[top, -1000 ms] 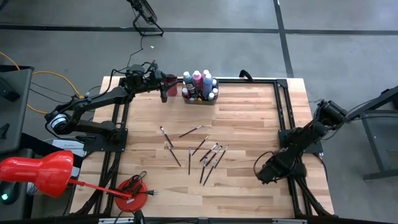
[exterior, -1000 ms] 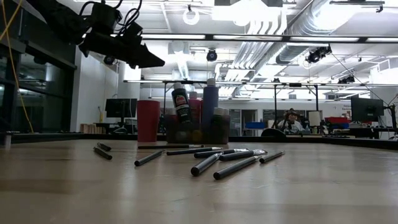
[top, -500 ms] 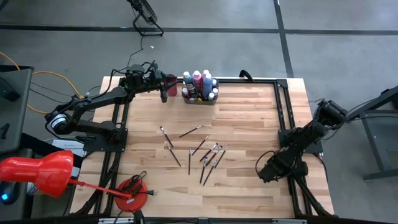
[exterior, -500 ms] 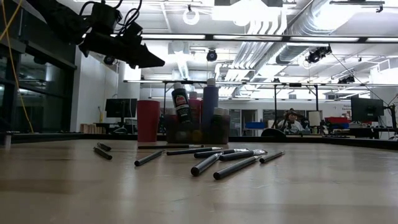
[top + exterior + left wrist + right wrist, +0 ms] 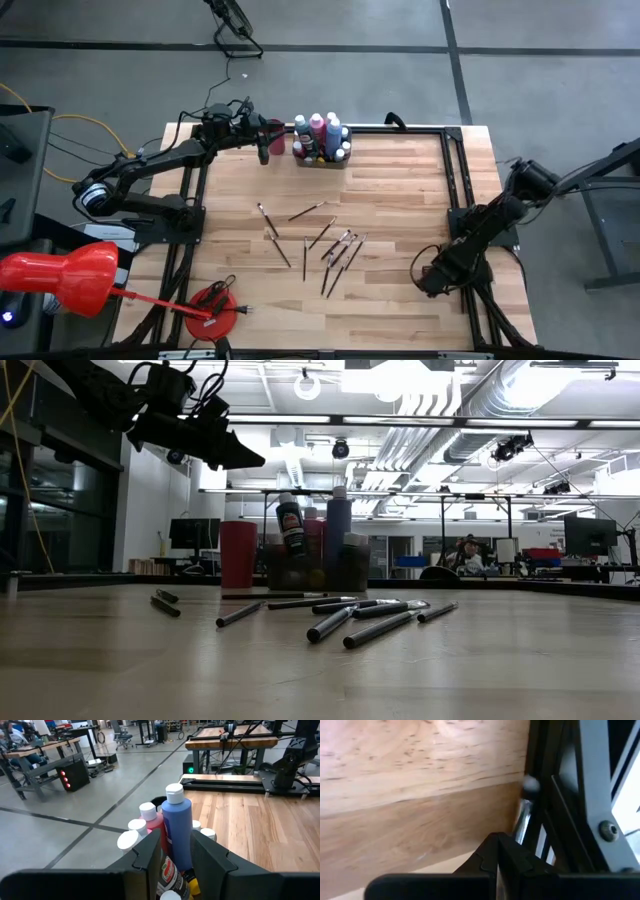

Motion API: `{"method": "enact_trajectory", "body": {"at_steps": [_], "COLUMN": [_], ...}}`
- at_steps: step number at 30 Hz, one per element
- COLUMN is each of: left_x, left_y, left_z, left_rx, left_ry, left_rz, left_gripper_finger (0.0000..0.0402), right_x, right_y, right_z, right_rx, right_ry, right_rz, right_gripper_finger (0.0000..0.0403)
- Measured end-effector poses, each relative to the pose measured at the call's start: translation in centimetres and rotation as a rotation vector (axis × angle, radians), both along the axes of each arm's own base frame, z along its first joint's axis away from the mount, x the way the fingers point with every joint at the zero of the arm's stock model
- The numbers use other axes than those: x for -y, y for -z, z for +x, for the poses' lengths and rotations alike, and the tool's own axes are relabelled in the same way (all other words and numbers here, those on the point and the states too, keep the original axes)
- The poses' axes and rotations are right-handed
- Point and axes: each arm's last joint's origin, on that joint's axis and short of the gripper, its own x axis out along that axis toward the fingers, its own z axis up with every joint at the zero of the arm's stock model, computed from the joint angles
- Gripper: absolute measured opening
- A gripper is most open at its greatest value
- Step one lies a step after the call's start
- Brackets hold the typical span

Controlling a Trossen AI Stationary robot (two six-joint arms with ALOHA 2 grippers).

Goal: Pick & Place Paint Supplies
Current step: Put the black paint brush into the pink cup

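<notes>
The left gripper [image 5: 262,135] is held above the far edge of the table [image 5: 400,200], its fingers [image 5: 147,855] set partly apart with nothing seen pinched between them. Just beside it, toward the table's middle, the paint bottles [image 5: 322,138] stand upright and packed together in a grey tray [image 5: 320,162]; in the left wrist view the blue bottle [image 5: 177,832] is seen straight ahead through the gap between the fingers. A pink cup [image 5: 238,554] stands beside the tray on the gripper's side. The paintbrushes [image 5: 325,245] lie scattered flat at the table's centre, well apart from that gripper, their long axes mostly running from near to far edge at a slant. The right gripper [image 5: 432,278] moves pressed shut at the near right corner. The brushes are judged roughly midway between the two arms; the bottles are nearer the left arm.
</notes>
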Motion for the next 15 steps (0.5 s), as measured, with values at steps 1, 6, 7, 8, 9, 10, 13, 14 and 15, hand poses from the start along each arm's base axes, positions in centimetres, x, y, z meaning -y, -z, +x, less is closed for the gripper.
{"method": "enact_trajectory", "body": {"at_steps": [1,6,7,8,9,10,13,14,15], "left_x": [0.0,0.0,0.0,0.0,0.0,0.0,0.0,0.0,0.0], "left_y": [0.0,0.0,0.0,0.0,0.0,0.0,0.0,0.0,0.0], "left_z": [0.0,0.0,0.0,0.0,0.0,0.0,0.0,0.0,0.0], "left_rx": [0.000,0.000,0.000,0.000,0.000,0.000,0.000,0.000,0.000], "left_ry": [0.000,-0.001,-0.003,-0.005,-0.005,-0.005,-0.005,-0.005,-0.005], "left_rz": [0.000,0.000,0.000,0.001,0.001,0.001,0.001,0.001,0.001], "left_gripper_finger": [0.0102,0.0102,0.0102,0.0102,0.0102,0.0102,0.0102,0.0102,0.0102], "right_x": [0.0,-0.3,-0.4,-0.5,-0.5,-0.5,-0.8,-0.8,-0.8], "right_y": [0.0,-0.3,-0.4,-0.5,-0.7,-0.8,-1.3,-1.4,-1.6], "right_z": [0.0,0.4,0.6,0.7,0.8,0.9,1.3,1.2,1.2], "right_rx": [0.009,0.040,0.057,0.071,0.086,0.103,0.127,0.114,0.103], "right_ry": [-0.001,0.001,-0.002,-0.003,-0.003,-0.004,0.017,0.024,0.028], "right_rz": [-0.001,-0.007,-0.012,-0.016,-0.018,-0.020,-0.020,-0.017,-0.014], "right_gripper_finger": [0.0003,0.0003,0.0003,0.0003,0.0004,0.0003,0.0003,0.0003,0.0003]}}
